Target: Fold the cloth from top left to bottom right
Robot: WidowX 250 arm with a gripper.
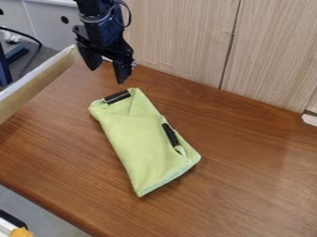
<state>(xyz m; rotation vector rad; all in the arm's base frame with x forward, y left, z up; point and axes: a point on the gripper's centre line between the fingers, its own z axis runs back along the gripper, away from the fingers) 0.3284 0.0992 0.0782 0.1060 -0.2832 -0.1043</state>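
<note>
At the near left corner, below the front edge of the brown wooden worktop, sits a small orange thing. The light-green cloth lies folded into a long slanting shape near the middle of the worktop, its near end pointing toward the lower right. One black strip is on its right side, another across its far end. Just beyond that end hangs the gripper, fingers spread, holding nothing. Pale wooden panels stand behind.
</note>
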